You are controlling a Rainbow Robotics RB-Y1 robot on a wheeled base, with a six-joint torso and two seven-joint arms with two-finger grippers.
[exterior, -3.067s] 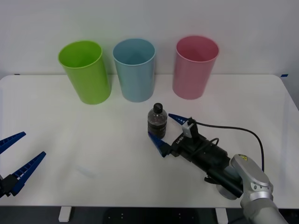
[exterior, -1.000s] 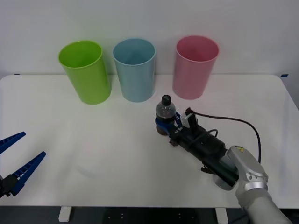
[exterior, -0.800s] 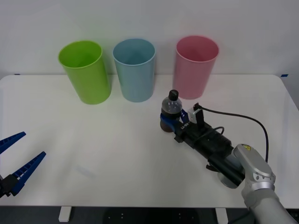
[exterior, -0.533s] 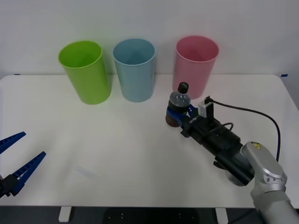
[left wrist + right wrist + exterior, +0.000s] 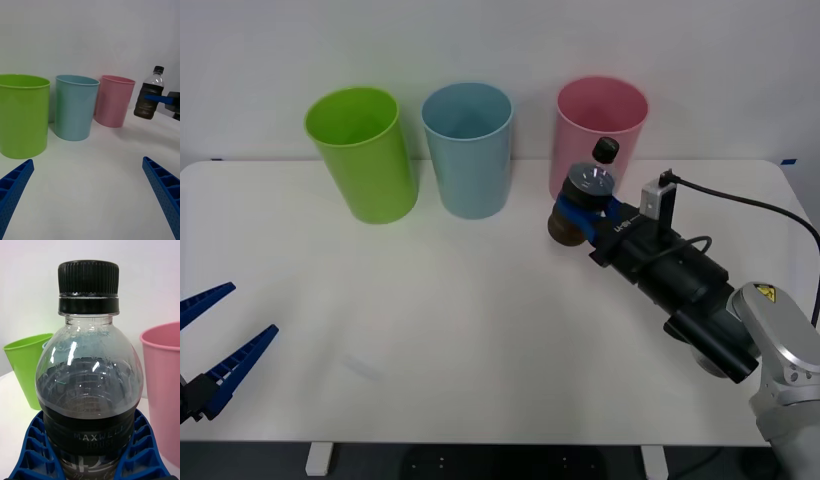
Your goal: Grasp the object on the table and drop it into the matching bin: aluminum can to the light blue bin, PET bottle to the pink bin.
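Observation:
The PET bottle (image 5: 588, 183), clear with a black cap and dark brown band, hangs tilted above the table (image 5: 380, 300), just in front of the pink bin (image 5: 601, 125). My right gripper (image 5: 577, 213) is shut on its lower body. In the right wrist view the bottle (image 5: 90, 382) stands between the blue fingers (image 5: 33, 450), with the pink bin (image 5: 163, 390) to its right. From the left wrist, the bottle (image 5: 149, 99) floats beside the pink bin (image 5: 114, 101). The light blue bin (image 5: 468, 150) stands left of the pink one. My left gripper (image 5: 215, 340) waits open at the table's near left.
A lime green bin (image 5: 363, 155) stands at the back left, beside the light blue bin (image 5: 75, 108). A black cable (image 5: 750, 205) trails from the right wrist. White tabletop stretches between my left gripper (image 5: 87, 161) and the three bins.
My right gripper closed on the bottle, lifted it off the table and carried it back and to the right toward the pink bin, tilting it. The left arm stayed still.

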